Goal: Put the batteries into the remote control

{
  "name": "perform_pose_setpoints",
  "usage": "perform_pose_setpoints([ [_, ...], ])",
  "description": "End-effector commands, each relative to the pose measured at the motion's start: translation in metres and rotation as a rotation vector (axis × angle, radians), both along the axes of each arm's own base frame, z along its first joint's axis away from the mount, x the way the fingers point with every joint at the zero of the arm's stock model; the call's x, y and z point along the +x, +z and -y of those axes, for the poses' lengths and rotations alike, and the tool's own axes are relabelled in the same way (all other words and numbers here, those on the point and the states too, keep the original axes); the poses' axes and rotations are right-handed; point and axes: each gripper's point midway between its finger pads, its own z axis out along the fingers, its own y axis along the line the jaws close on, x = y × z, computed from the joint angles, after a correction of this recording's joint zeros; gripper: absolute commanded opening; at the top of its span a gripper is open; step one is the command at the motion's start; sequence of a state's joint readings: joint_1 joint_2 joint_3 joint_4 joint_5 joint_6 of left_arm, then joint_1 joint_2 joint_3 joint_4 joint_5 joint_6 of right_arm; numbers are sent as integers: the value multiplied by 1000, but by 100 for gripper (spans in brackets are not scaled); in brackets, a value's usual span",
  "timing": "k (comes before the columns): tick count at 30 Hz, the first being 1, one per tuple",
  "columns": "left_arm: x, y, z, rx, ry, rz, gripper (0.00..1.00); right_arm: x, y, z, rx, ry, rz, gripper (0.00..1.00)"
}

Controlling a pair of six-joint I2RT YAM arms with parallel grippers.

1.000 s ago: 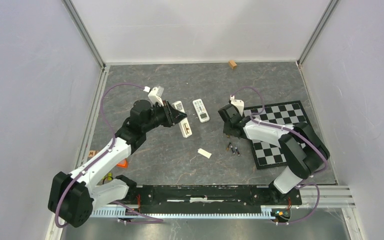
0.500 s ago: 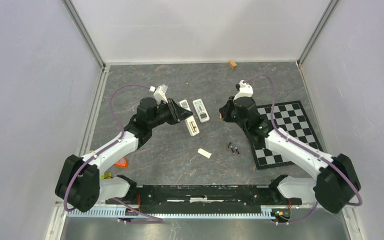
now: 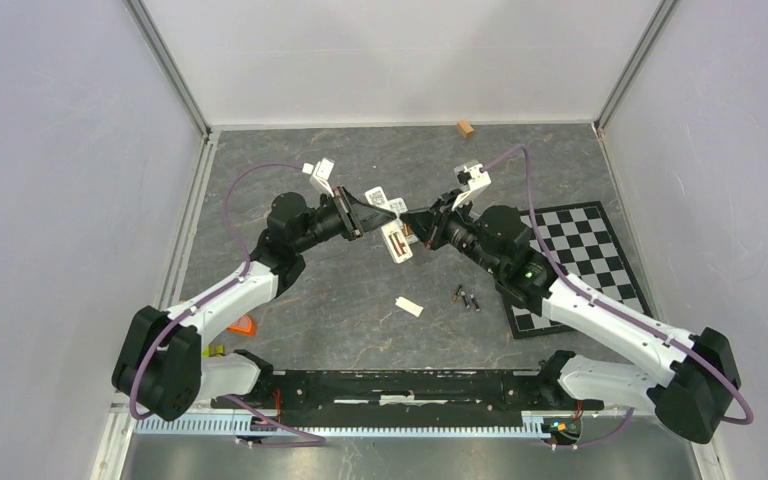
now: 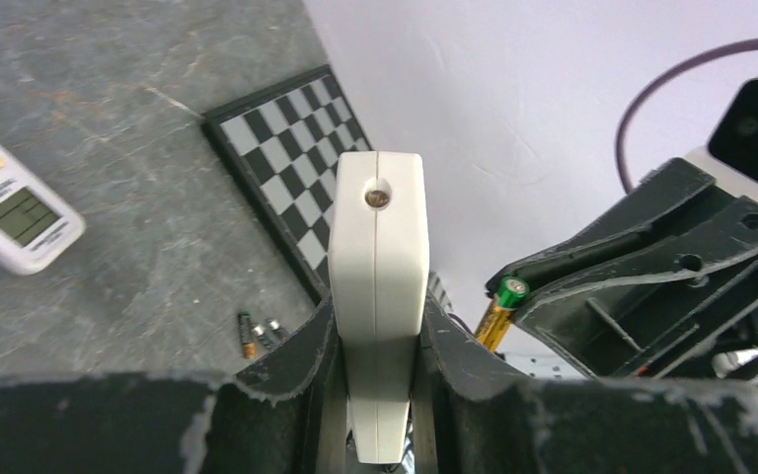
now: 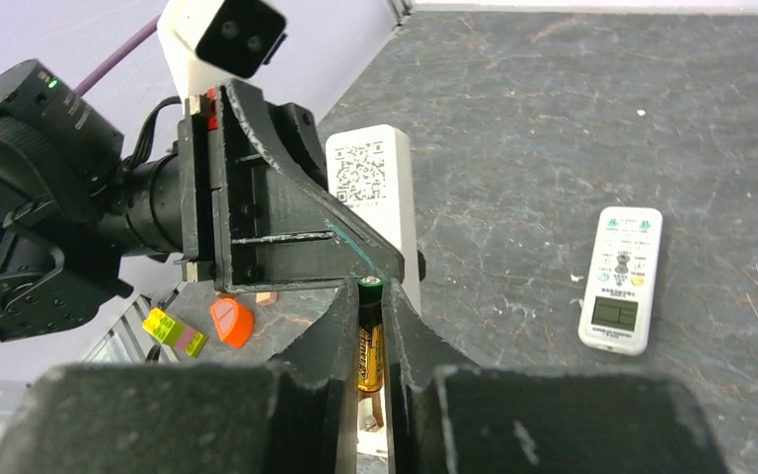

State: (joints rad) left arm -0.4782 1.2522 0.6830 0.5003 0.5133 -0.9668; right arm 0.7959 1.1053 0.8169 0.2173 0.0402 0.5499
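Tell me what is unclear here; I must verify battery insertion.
- Compartment of the remote control: right gripper and its battery cover most of it in the right wrist view; left wrist view shows only its end.
- Markings on the held battery: right gripper covers most, right wrist view.
- Count of the loose batteries: too small in top view, partly behind gripper in left wrist view.

Your grey table (image 3: 360,160) holds a chessboard (image 3: 585,235) at right, loose batteries (image 3: 467,298) beside it, a wooden block (image 3: 466,128) up top.

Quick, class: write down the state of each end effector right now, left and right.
Left end effector: closed, holding the remote control.
Right end effector: closed, holding a battery.
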Motion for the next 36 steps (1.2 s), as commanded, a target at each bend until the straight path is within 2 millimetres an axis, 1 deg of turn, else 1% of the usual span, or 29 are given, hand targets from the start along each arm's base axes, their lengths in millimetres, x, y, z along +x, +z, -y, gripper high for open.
perform_pose_setpoints([
  [1, -14, 48, 6, -121, -86, 110, 2, -19, 43, -12, 39, 113, 172, 0],
  [5, -16, 57, 6, -166, -94, 93, 2, -28, 46, -19, 36, 146, 201, 0],
  [9, -13, 63, 6, -212, -90, 30, 2, -31, 43, -20, 28, 153, 213, 0],
  [12, -12, 65, 5, -245, -85, -21, 2, -30, 40, -18, 17, 138, 221, 0],
  [17, -15, 72, 6, -280, -101, -52, 2, -29, 37, -13, 8, 116, 240, 0],
  [25, -18, 79, 7, -301, -120, -49, 2, -33, 34, -17, 0, 146, 248, 1],
  [28, -18, 80, 7, -307, -120, -50, 2, -35, 32, -18, -3, 161, 247, 3],
  [36, -19, 88, 6, -338, -126, -45, 2, -37, 28, -14, -19, 158, 245, 16],
])
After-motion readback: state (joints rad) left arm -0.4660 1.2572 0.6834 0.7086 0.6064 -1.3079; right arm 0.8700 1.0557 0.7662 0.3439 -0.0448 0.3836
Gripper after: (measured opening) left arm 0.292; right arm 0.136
